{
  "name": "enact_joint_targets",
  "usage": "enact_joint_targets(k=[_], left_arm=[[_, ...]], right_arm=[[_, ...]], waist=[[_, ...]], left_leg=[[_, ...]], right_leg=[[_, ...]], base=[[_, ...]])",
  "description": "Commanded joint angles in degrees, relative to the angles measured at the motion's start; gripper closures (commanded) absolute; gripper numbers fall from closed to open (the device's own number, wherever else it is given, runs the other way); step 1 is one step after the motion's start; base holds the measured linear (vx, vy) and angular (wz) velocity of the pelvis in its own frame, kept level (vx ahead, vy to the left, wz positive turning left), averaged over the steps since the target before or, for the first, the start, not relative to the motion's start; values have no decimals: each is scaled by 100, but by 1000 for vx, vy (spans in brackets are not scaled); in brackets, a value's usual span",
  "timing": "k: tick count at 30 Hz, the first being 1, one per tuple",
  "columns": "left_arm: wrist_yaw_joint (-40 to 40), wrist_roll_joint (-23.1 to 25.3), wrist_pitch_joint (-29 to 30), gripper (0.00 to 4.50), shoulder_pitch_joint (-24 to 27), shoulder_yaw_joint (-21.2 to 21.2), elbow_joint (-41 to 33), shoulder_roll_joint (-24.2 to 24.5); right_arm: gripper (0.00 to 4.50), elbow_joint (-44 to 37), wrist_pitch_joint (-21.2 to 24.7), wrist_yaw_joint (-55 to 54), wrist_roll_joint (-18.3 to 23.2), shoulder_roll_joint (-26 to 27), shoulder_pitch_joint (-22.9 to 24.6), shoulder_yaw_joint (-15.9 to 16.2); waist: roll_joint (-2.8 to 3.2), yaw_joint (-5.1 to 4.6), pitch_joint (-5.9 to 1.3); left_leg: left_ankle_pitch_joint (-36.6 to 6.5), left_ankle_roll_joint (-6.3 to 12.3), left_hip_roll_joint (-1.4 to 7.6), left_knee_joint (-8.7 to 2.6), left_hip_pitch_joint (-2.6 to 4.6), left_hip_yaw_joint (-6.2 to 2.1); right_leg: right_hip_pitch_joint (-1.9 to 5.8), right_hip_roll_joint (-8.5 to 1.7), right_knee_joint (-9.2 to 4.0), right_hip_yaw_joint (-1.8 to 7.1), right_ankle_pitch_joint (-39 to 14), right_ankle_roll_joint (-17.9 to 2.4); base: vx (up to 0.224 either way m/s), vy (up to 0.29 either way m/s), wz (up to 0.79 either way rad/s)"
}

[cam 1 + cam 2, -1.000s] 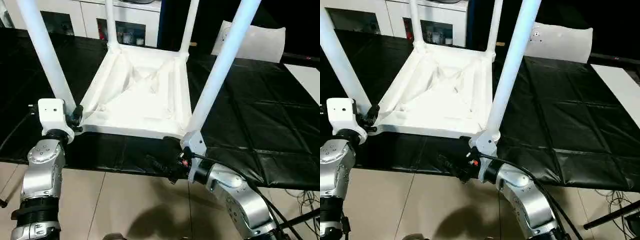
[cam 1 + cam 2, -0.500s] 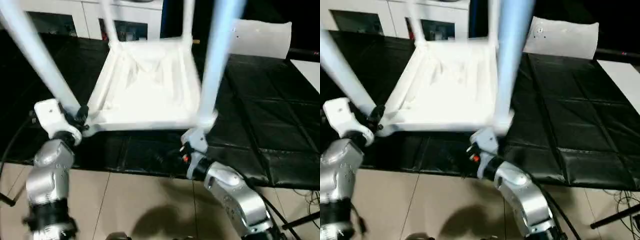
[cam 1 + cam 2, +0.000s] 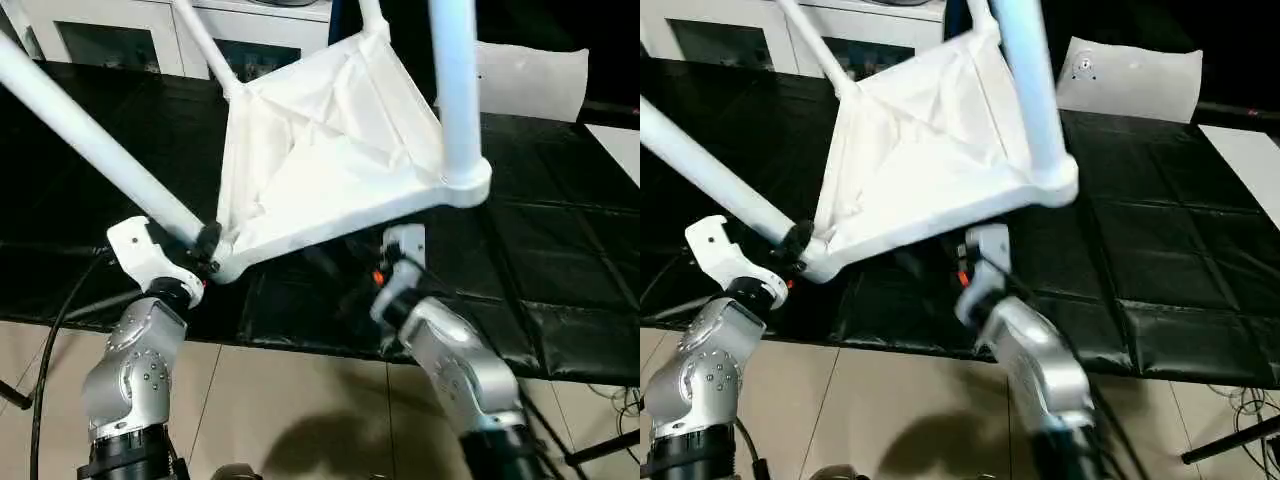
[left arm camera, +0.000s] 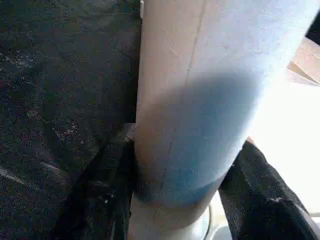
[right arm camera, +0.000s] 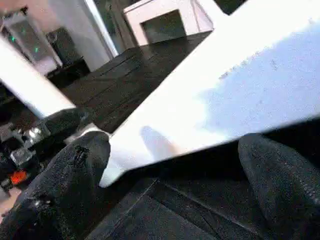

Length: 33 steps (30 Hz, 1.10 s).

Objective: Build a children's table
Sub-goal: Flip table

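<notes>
The left gripper (image 4: 182, 200) is clamping its jaws on a leg (image 3: 95, 150) of the upturned table (image 3: 330, 160), tilting above the black counter (image 3: 560, 270). The right gripper (image 5: 175, 165) is waiting below, jaws open (likely flipping it upright next).

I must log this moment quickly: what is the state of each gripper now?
Left gripper: shut on a table leg, near the tabletop corner.
Right gripper: jaws open wide, holding nothing, under the tabletop's edge.
</notes>
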Motion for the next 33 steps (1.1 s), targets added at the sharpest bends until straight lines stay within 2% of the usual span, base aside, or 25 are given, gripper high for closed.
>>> enact_joint_targets(k=[1,3,4,5,6,8,9,11,13,14,15,16,17,21,27,28,30,31,33], left_arm=[[-14,-344,289,248,56,-134,210,-257],[-17,-337,300,248,50,-153,209,-262],[-30,-337,325,248,31,-181,213,-263],[-31,-337,326,248,30,-181,214,-264],[-35,-331,336,248,25,-196,214,-269],[-26,-351,368,248,-6,-214,239,-296],[-22,-355,372,248,-13,-213,245,-299],[-56,-354,403,248,-24,-258,250,-317],[-61,-352,410,248,-33,-268,258,-325],[-66,-343,414,248,-38,-282,269,-330],[-74,-330,424,248,-46,-301,284,-335],[-74,-330,424,248,-46,-301,284,-335],[-102,-319,441,248,-46,-329,288,-324],[-122,-312,466,248,-57,-351,287,-322],[-179,-293,512,248,-50,-478,266,-331],[-173,-288,512,248,-55,-494,267,-340],[-185,-264,514,248,-60,-551,264,-346],[-193,-251,513,248,-67,-576,268,-348],[-167,-241,492,248,-62,-614,256,-388]], right_arm=[[0,399,-134,-292,-90,57,-342,-153],[0,631,-202,-478,-209,100,-502,-178],[0,828,-237,-609,-45,256,-678,-382],[0,834,-237,-612,-38,261,-683,-389],[0,971,-247,-779,98,387,-818,-571],[0,1275,-353,-972,402,673,-1154,-915],[0,1303,-360,-983,425,694,-1184,-941],[0,1521,-476,-986,682,831,-1401,-1128],[0,1613,-544,-1015,745,878,-1490,-1203],[0,1713,-623,-1056,831,940,-1589,-1304],[0,1896,-715,-1076,1002,1065,-1786,-1507],[19,1896,-715,-1076,1002,1065,-1786,-1507],[30,2080,-785,-1137,1092,1153,-1972,-1654],[63,2381,-880,-1213,1123,1190,-2206,-1729],[115,2890,-1031,-1128,1381,1223,-2627,-1850],[122,2930,-1025,-1130,1414,1227,-2667,-1876],[140,2981,-1031,-1070,1412,1211,-2717,-1845],[149,2994,-1030,-1047,1416,1203,-2733,-1836],[161,3017,-1019,-1104,1507,1212,-2775,-1844]], waist=[[56,-55,-318],[66,-53,-312],[75,-46,-316],[75,-52,-317],[76,-46,-321],[116,-62,-332],[92,-54,-330],[138,-33,-340],[129,-39,-342],[154,-37,-341],[133,-41,-345],[133,-38,-346],[151,-27,-346],[155,-30,-355],[158,-47,-356],[135,-56,-359],[140,-67,-360],[97,-86,-364],[103,-83,-369]], left_leg=[[-106,157,455,-480,-39,-170],[-210,88,442,-476,-25,-144],[-244,58,438,-480,-24,-145],[-266,56,441,-485,-25,-143],[-273,59,447,-489,-17,-142],[-274,49,447,-493,-7,-145],[-270,51,441,-489,-12,-137],[-185,55,440,-484,-18,-130],[-207,63,444,-484,-14,-120],[-223,54,442,-483,-16,-122],[-250,64,436,-481,-11,-110],[-236,80,428,-477,-17,-108],[-224,92,428,-473,-16,-104],[-127,156,420,-462,-34,-99],[-160,209,420,-460,-45,-96],[-135,228,423,-457,-42,-92],[-88,258,415,-451,-49,-89],[-64,277,416,-447,-53,-81],[35,348,418,-436,-42,-73]], right_leg=[[243,-665,-370,412,-616,-933],[238,-670,-395,417,-694,-961],[248,-666,-386,422,-707,-937],[245,-671,-385,428,-694,-931],[237,-673,-383,429,-658,-924],[232,-660,-357,421,-532,-961],[251,-657,-369,416,-525,-944],[257,-654,-341,414,-362,-928],[255,-657,-349,406,-339,-925],[254,-657,-345,406,-352,-932],[257,-661,-352,409,-375,-943],[262,-654,-352,406,-402,-951],[260,-658,-350,410,-387,-951],[262,-657,-344,397,-392,-982],[268,-658,-351,390,-540,-997],[268,-662,-349,393,-518,-997],[265,-655,-344,387,-495,-1022],[271,-654,-345,391,-468,-1017],[258,-650,-328,389,-386,-1042]], base=[[0,0,0],[0,0,0],[0,0,0],[0,0,0],[0,0,0],[0,0,0],[0,0,0],[0,0,0],[0,0,0],[0,0,0],[0,0,0],[0,0,0],[0,0,0],[0,0,0],[0,0,0],[0,0,0],[0,0,0],[0,0,0],[0,0,0]])
